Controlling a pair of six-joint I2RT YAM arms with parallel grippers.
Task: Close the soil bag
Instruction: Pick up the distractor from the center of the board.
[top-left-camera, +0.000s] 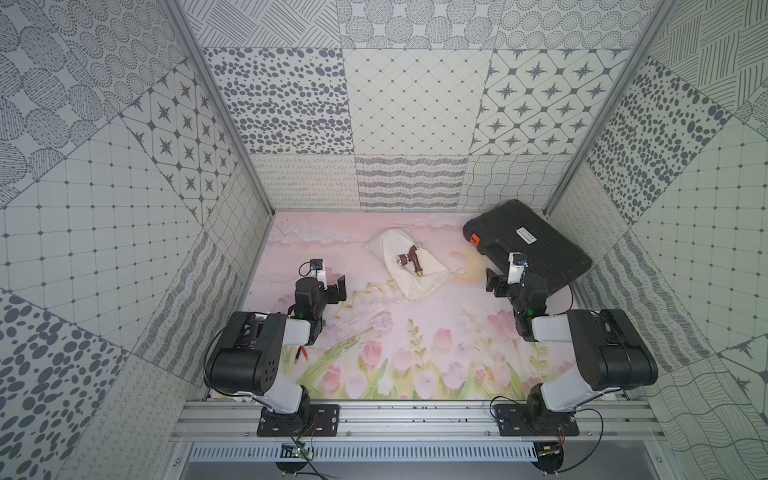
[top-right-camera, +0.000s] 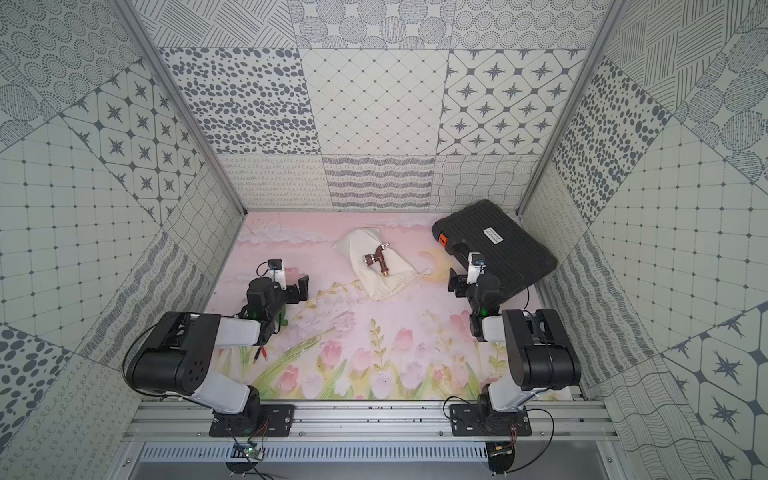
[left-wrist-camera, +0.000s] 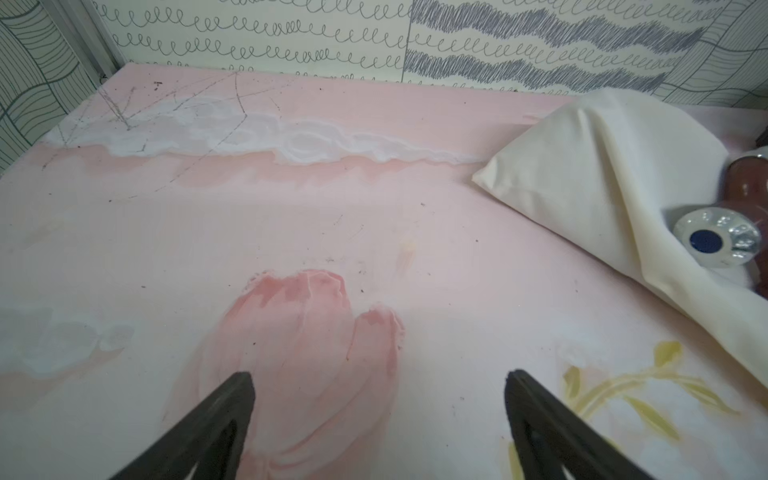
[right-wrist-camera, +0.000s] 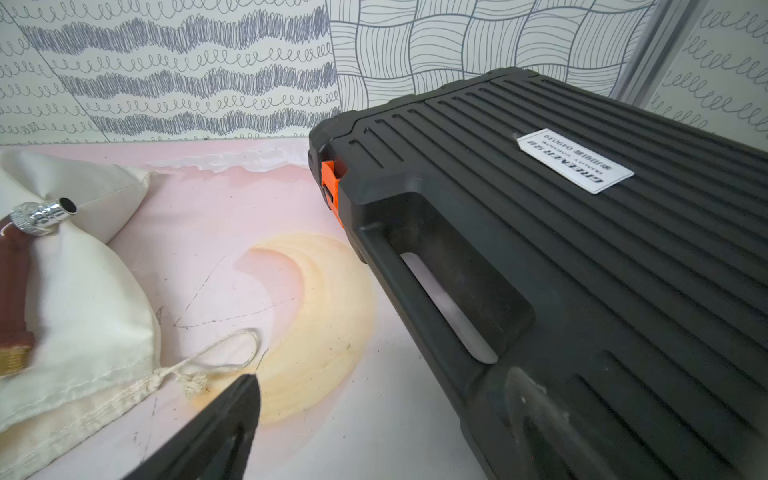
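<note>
The soil bag is a cream cloth pouch lying flat at the back middle of the pink flowered mat, its neck towards the front right. Thin white cords trail loose from the neck. A brown tap with a chrome end rests on top of the bag. My left gripper hovers open to the left of the bag, holding nothing. My right gripper stands open to the right of the neck, one fingertip close to the cord's knot, the other over the case's edge.
A black ribbed hard case with an orange latch lies at the back right, right beside my right gripper. Patterned walls close the cell on three sides. Small red and black leads lie by the left arm.
</note>
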